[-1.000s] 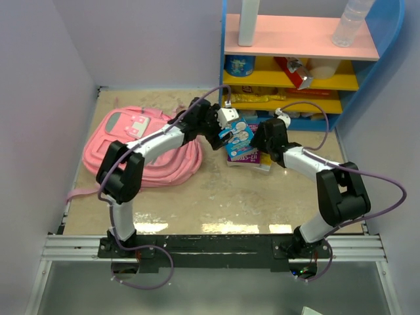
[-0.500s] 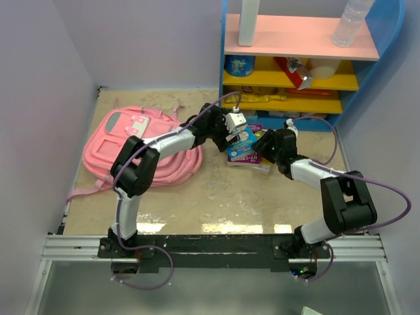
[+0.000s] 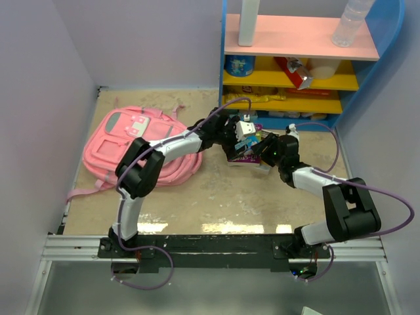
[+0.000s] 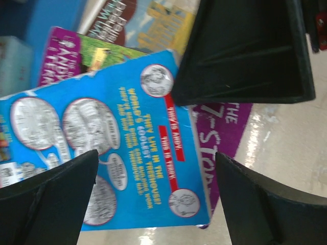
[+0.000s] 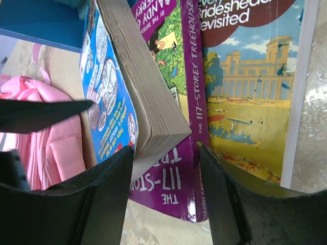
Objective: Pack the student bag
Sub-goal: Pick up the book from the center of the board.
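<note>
Student bag (image 3: 111, 149) is lying apart; right pincer (image 5: 164, 150) is pinching the blue book (image 4: 102, 138) by a corner, left pincer (image 4: 156, 155) is gaping wide, so it could be slipping free.

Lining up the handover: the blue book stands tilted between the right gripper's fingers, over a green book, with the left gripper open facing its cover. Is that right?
Not quite. Under the blue book lies the purple 117-Storey Treehouse book, not a green one; the right wrist view shows it. The rest holds.

Beige table (image 3: 216, 197), pink student bag (image 3: 134, 147), stacked books (image 3: 241, 159)
</note>
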